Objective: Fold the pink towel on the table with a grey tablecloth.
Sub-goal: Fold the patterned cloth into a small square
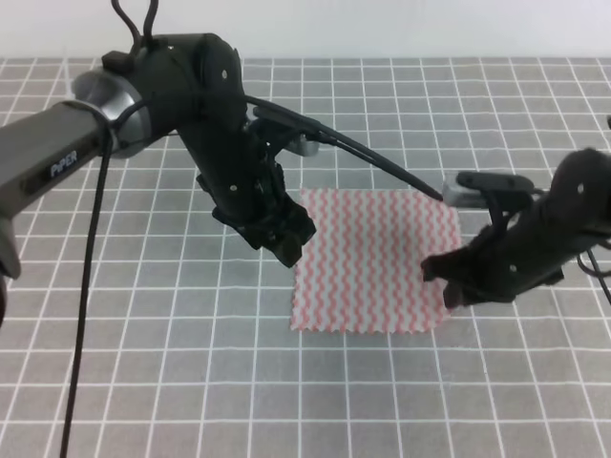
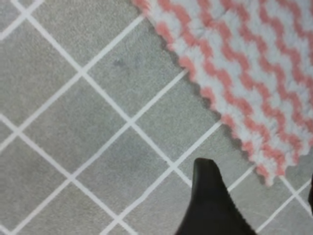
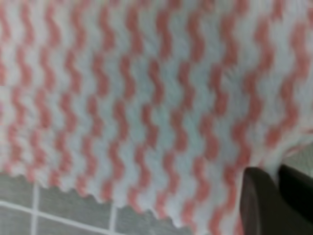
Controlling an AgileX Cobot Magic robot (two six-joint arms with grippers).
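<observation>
Leftward, the left gripper [image 1: 286,239] hovers open just off the towel's [image 1: 372,262] left edge, gripping nothing. Spread flat on the table [image 1: 143,334], the towel is pinched at its right edge by the right gripper [image 3: 274,196]; lifting one-sided could drag it askew.

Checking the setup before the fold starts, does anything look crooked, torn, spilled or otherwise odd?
Nothing stands out. The pink towel lies flat and unfolded on the grey tablecloth, roughly in line with the grid, with no tears or spills visible. The right gripper is at its right edge, where the cloth puckers slightly.
</observation>
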